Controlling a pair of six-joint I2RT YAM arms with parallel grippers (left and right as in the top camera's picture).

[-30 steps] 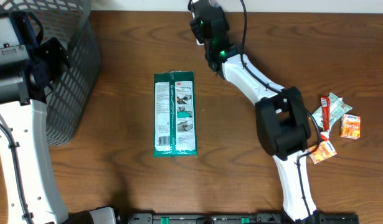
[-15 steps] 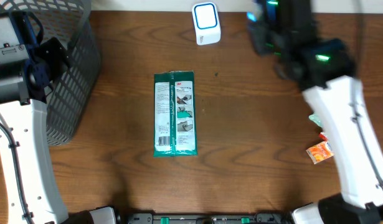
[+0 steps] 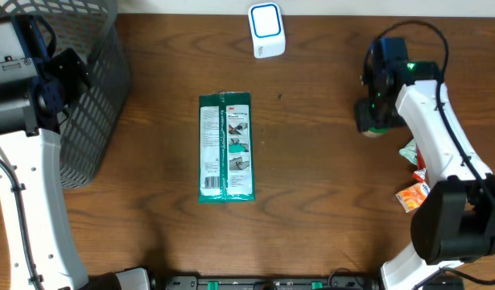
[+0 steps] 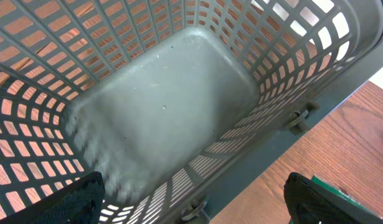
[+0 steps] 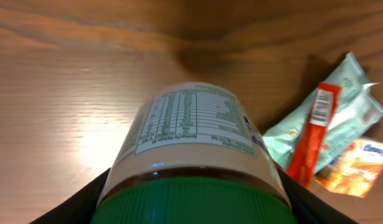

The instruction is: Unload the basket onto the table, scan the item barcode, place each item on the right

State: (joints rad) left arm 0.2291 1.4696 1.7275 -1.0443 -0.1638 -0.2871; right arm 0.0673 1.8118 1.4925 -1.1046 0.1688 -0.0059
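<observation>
Well, jar: clamped at its green-lid end inside the right pincer, nutrition panel facing the wrist camera, no barcode showing on that face.
Right pincer: jaws drawn part-way in, hugging the jar from both sides. That hold leaves the label free to present, I'd say.
Scanner: well off to the pincer's left, by the far table edge. The jar has already been there.
Snack packets: on the table near the jar, to the pincer's right.
Left pincer: spread wide, empty, over the basket, out of the way.
</observation>
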